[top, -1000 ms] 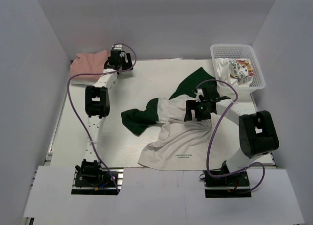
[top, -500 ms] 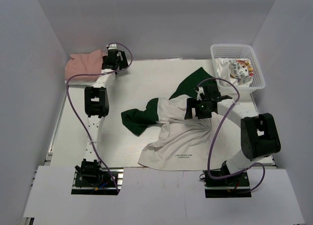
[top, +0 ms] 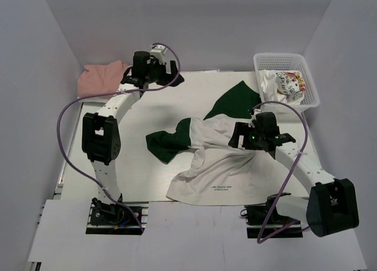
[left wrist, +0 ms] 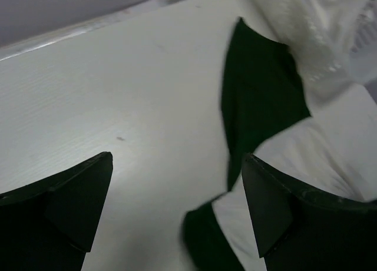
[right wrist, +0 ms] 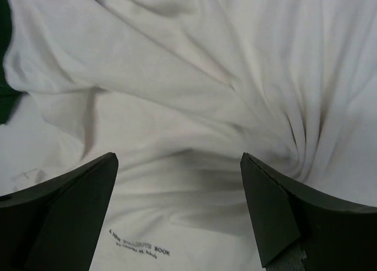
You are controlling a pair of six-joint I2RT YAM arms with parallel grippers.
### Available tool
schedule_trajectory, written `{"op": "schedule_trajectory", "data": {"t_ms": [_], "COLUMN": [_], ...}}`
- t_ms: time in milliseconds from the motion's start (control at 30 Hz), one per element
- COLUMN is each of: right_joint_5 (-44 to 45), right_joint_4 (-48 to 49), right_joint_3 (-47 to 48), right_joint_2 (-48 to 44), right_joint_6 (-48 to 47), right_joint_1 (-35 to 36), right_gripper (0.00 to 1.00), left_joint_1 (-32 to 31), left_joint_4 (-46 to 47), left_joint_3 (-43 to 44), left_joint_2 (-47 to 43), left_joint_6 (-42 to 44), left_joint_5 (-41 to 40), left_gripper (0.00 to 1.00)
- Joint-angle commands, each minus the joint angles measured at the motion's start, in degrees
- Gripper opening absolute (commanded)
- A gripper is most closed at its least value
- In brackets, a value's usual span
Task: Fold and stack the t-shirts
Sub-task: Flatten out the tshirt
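T-shirt with a white body and dark green sleeves (top: 218,159) lies crumpled and spread on the middle and right of the desk (top: 135,177). The right claw (top: 238,135) hangs directly over its bunched white upper body. In the right wrist view the claw (right wrist: 179,165) is released, its 2 fingers wide apart above the wrinkled white cloth (right wrist: 194,106) with nothing between them. Small black lettering (right wrist: 139,249) shows on the cloth near the left finger.

The left claw (top: 171,73) is at the far edge of the desk, well apart from this shirt. It is also released: the left wrist view shows its fingers spread over bare desk, gripping nothing (left wrist: 177,165), with a green sleeve (left wrist: 259,94) ahead of it. The salmon-pink t-shirt (top: 103,76) sits folded at the far-left corner, to the left of that claw and not touching it. A white basket (top: 285,60) at the far-right corner holds a wadded white t-shirt (top: 283,85) with coloured print.

The desk is white and flat, closed in by pale grey walls on 3 sides.

The big shirt's hem lies toward the near edge, where the lettering (top: 222,189) sits. 1 sleeve points left, the other to the far right, so its long axis runs diagonally.
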Motion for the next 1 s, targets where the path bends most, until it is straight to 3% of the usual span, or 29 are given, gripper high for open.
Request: {"op": "schedule_trajectory", "data": {"t_ms": [0,133,267,500,700,800,900,967], "right_joint_5": [3.86,4.4,5.8,9.14,13.1,13.98,14.67,17.3], "right_joint_4": [-4.35,-6.73,-8.58,-9.03,-4.2,-0.94,2.22,1.88], "right_joint_3": [-4.34,-10.76,-14.99,-15.52,-12.1,-7.01,0.37,6.43], "right_joint_2": [-3.37,-8.74,-12.25,-10.59,-3.04,5.03,14.35,22.66], "right_joint_6": [3.97,6.86,9.77,9.51,8.72,7.4,5.2,5.2], "right_joint_1": [-0.01,-0.1,-0.1,-0.19,-0.1,0.25,0.51,0.52], "right_gripper": [0.9,0.9,0.9,0.9,0.9,0.9,0.9,0.9], "left_joint_1": [-4.64,-14.64,-20.89,-27.23,-25.23,-22.5,-18.64,-16.18], "left_joint_4": [-1.61,-3.55,-5.74,-12.78,-14.01,-12.96,-14.36,-14.36], "left_joint_3": [-6.04,-10.7,-10.71,-4.39,-4.1,-7.8,-9.91,-11.06], "left_joint_2": [-5.95,-6.66,-1.93,7.92,12.41,12.41,11.19,9.52], "left_joint_6": [2.45,6.49,8.25,10.02,2.83,-2.98,-9.3,-14.12], "left_joint_5": [8.3,9.36,7.94,-1.89,-13.83,-26.55,-33.68,-34.24], "left_gripper": [1.0,1.0,1.0,1.0,1.0,1.0,1.0,1.0]}}
